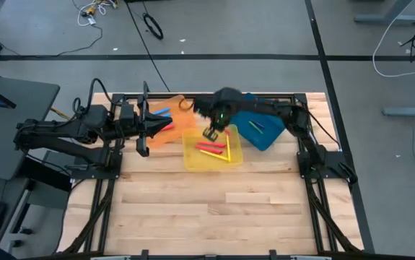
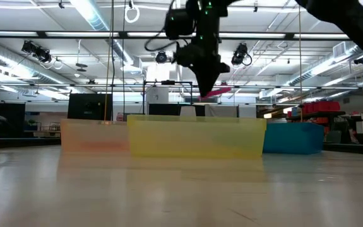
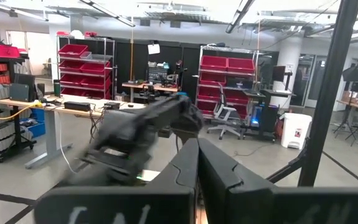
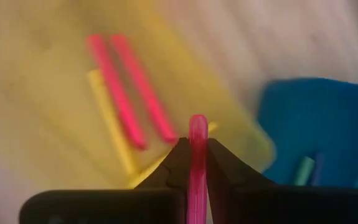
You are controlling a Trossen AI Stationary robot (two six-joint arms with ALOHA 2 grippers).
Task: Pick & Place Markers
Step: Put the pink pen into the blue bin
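Wooden surface (image 1: 214, 209), bare over most of its near half. Three trays cluster along its far side: orange tray (image 1: 172, 127) on the left tool's side, yellow tray (image 1: 193, 155) in the middle, blue tray (image 1: 254, 133) on the right tool's side. The yellow tray touches the orange one and sits just beside the blue one.

Right tool (image 1: 211, 134) hangs over the yellow tray, near its far edge, clear above the rim in the low view. Nothing stands between it and the tray floor. Jaws clenched on a pink marker (image 4: 197, 163); the marker runs up between the two fingers and its rounded end pokes out past the tips.

Below that tool, on the yellow tray floor: two more pink markers (image 4: 135, 87) lying side by side, a yellow marker (image 4: 111, 118) alongside them, another yellow one partly hidden behind the fingers.

Off to the side of the right tool, inside the blue tray: a green marker (image 4: 303, 171).

Left tool (image 1: 143, 130) rests at the orange tray's outer edge, well apart from the right tool, fingers pressed together on nothing. Two blue markers (image 1: 162, 112) and a red one lie in the orange tray just beyond it.
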